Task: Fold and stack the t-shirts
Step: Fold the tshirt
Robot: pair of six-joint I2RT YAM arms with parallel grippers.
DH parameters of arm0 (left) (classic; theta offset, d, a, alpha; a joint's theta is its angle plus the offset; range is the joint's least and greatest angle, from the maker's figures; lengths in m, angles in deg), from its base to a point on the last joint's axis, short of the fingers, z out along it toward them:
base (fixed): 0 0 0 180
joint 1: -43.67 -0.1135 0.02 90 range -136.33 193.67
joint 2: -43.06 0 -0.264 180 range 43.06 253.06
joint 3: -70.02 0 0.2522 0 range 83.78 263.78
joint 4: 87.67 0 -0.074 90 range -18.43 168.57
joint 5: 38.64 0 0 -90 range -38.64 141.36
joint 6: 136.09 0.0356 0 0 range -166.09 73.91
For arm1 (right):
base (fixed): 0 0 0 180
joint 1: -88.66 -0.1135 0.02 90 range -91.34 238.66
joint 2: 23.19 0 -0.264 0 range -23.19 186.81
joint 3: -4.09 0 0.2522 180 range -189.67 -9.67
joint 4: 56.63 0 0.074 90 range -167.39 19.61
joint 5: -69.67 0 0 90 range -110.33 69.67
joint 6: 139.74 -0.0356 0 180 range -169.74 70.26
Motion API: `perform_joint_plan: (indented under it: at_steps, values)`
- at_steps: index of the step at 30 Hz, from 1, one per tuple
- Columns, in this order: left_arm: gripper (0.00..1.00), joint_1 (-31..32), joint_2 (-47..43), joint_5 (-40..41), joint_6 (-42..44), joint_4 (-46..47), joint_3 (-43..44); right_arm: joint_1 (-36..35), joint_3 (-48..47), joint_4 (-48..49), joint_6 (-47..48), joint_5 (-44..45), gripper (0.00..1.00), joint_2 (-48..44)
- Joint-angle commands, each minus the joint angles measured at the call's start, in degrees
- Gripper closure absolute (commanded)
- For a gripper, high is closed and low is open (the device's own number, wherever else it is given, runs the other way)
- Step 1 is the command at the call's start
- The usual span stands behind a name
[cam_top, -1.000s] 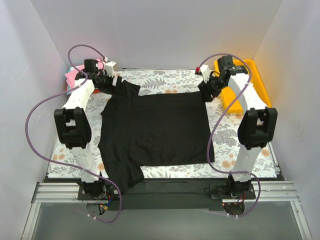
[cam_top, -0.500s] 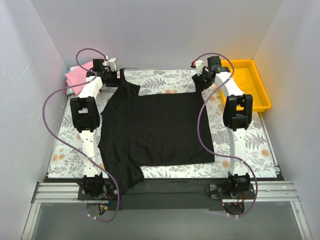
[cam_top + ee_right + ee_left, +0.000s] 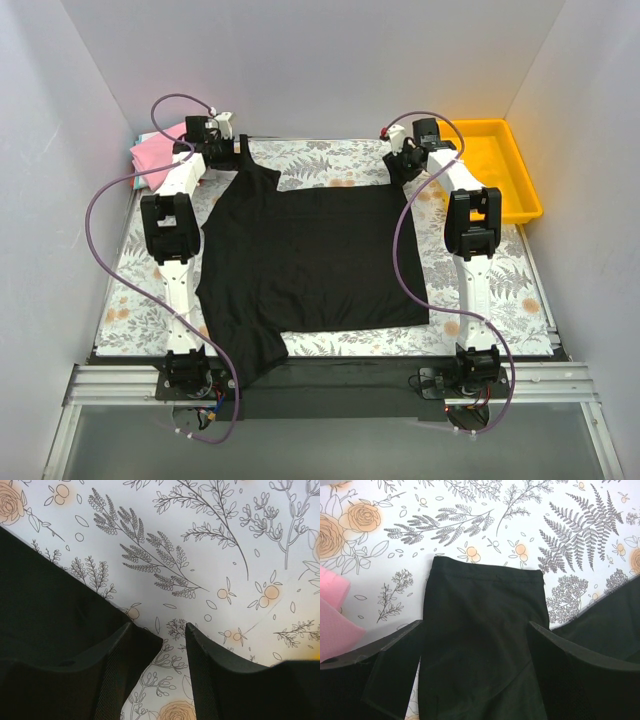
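A black t-shirt [image 3: 310, 265] lies spread on the floral table [image 3: 330, 160], pink t-shirt [image 3: 155, 152] far-left.

A shirt [image 3: 310, 260] lies flat in the middle of the table [image 3: 340, 160], with a pile of shirts [image 3: 155, 150] at the far left corner and a tray [image 3: 497, 172] at the far right.

The left arm [image 3: 172, 230] and right arm [image 3: 470, 225] both stretch nearly full length from their bases at the near edge toward 12 o'clock. The left runs up the 9 o'clock side and the right up the 3 o'clock side, each with its dark elbow block about halfway along and its wrist turned inward. The left end effector [image 3: 230, 150] sits low at about 11 o'clock with its fingers [image 3: 395, 640] spread wide, while the right end effector [image 3: 392, 152] sits low at about 1 o'clock, its fingers [image 3: 215, 670] parted by a narrower gap.
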Motion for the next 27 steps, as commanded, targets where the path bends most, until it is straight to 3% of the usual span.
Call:
perform_joint_plan:
  at_steps: [1,8,9,12,13,14,23,27]
  values:
    - [0.19,0.00,0.69,1.13,0.14,1.56,3.05,0.19,1.13,1.76,1.47,-1.72,0.48,0.24]
    - [0.17,0.88,3.67,3.50,0.93,1.47,4.64,0.19,4.82,1.50,2.87,-3.03,0.57,-1.34]
    - [0.17,0.88,4.20,3.77,1.37,1.47,4.90,0.27,5.26,1.41,3.31,-3.21,0.65,-1.43]
    - [0.17,3.06,5.17,6.91,2.33,1.47,5.43,0.54,4.74,0.71,3.49,-3.82,0.78,-1.26]
    - [0.17,3.34,5.52,7.89,2.69,1.21,5.78,0.54,4.22,0.10,3.32,-4.00,0.94,-1.17]
    - [0.17,3.60,6.48,8.51,3.73,0.51,6.65,0.63,4.04,0.00,3.31,-4.09,0.99,-1.08]
    - [0.25,5.36,9.30,14.40,7.26,2.08,8.33,0.89,3.95,-0.09,2.79,-5.58,0.99,-2.05]
    - [0.34,5.71,10.09,15.19,8.05,3.14,8.68,0.89,3.68,-0.17,2.53,-5.23,0.99,-2.14]
